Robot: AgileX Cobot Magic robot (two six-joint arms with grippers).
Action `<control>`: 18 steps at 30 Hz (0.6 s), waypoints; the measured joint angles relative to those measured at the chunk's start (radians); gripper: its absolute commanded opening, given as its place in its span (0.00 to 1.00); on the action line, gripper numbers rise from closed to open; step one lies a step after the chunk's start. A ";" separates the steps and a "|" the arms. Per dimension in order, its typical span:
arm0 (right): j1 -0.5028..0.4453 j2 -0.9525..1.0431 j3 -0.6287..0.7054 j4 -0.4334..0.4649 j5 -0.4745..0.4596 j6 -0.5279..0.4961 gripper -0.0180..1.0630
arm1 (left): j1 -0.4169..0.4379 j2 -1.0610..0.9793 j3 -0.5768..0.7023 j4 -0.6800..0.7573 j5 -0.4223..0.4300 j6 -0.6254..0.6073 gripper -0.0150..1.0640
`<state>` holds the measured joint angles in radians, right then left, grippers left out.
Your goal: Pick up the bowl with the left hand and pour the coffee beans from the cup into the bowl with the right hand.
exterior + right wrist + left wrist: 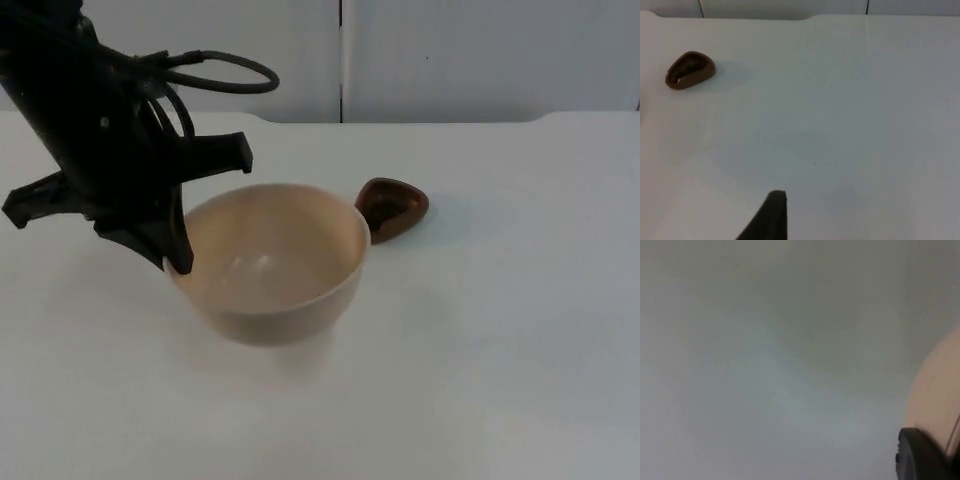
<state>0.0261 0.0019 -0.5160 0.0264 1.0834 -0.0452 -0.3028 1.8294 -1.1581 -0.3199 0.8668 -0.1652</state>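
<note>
Table, white and ending at a grey partition wall, is the largest thing we see, and it carries everything else. The left arm reaches in over it from the upper left of the top view, black and bulky.

Next in size comes the bowl, cream-coloured and round; we see no coffee beans inside it. In the top view we cannot tell whether it rests on the table or is lifted slightly off it. The left gripper is at the bowl's rim on the side nearest the arm, one black finger lying against the outside of the wall; we judge it clamped on that rim. In the left wrist view the bowl's cream wall curves beside a black fingertip, with the pale table blurred beyond.

The cup is smaller: brown, lying on the table just beside the bowl on its far right side, its dark opening tilted upward. The right wrist view shows the same cup well away across the bare table. There, one black fingertip of the right gripper stands over the white surface, and we cannot tell how its fingers are set.
</note>
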 measured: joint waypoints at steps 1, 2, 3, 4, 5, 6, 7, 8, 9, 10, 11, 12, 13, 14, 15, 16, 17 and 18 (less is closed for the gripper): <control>0.000 0.000 0.000 0.000 0.000 0.000 0.99 | 0.000 0.000 0.000 -0.005 0.003 0.000 0.01; 0.000 0.000 0.000 0.000 0.000 0.000 0.99 | 0.000 0.000 0.000 -0.010 0.003 0.000 0.01; 0.000 0.000 0.000 0.000 0.000 0.000 0.99 | 0.000 0.000 0.000 -0.010 0.003 0.000 0.01; 0.000 0.000 0.000 0.000 0.000 0.000 0.99 | 0.000 0.000 0.000 -0.011 0.001 0.000 0.01; 0.000 0.000 0.000 0.000 0.000 0.000 0.99 | 0.000 0.000 0.000 -0.011 -0.009 -0.007 0.01; 0.000 0.000 0.000 0.000 0.000 0.000 0.99 | 0.000 0.000 0.000 0.006 -0.020 -0.029 0.01; 0.000 0.000 0.000 0.000 0.000 0.000 0.99 | 0.000 0.000 0.000 0.028 -0.027 -0.060 0.01; 0.000 0.000 0.000 0.000 0.000 0.000 0.99 | 0.000 0.000 0.000 0.069 -0.033 -0.112 0.01; 0.000 0.000 0.000 0.000 0.000 0.000 0.99 | 0.000 0.000 0.000 0.069 -0.033 -0.112 0.01; 0.000 0.000 0.000 0.000 0.000 0.000 0.99 | 0.000 0.000 0.000 0.119 -0.035 -0.172 0.01; 0.000 0.000 0.000 0.000 0.000 0.000 0.99 | -0.002 0.000 0.000 0.163 -0.035 -0.221 0.01; 0.000 0.000 0.000 0.000 0.000 0.000 0.99 | -0.002 0.000 0.000 0.203 -0.035 -0.271 0.01; 0.000 0.000 0.000 0.000 0.000 0.000 0.99 | -0.004 0.000 0.000 0.234 -0.035 -0.310 0.01; 0.000 0.000 0.000 0.000 0.000 0.000 0.99 | -0.004 0.000 0.000 0.234 -0.035 -0.310 0.01; 0.000 0.000 0.000 0.000 0.000 0.000 0.99 | -0.007 0.000 0.000 0.243 -0.035 -0.321 0.01; 0.000 0.000 0.000 0.000 0.000 0.000 0.99 | -0.011 0.000 0.000 0.246 -0.035 -0.328 0.01; 0.000 0.000 0.000 0.000 0.000 0.000 0.99 | -0.016 0.000 0.000 0.248 -0.037 -0.328 0.01; 0.000 0.000 0.000 0.000 0.000 0.000 0.99 | -0.027 0.000 0.000 0.248 -0.040 -0.328 0.01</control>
<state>0.0261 0.0019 -0.5160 0.0264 1.0834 -0.0452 -0.3297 1.8294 -1.1581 -0.0715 0.8266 -0.4937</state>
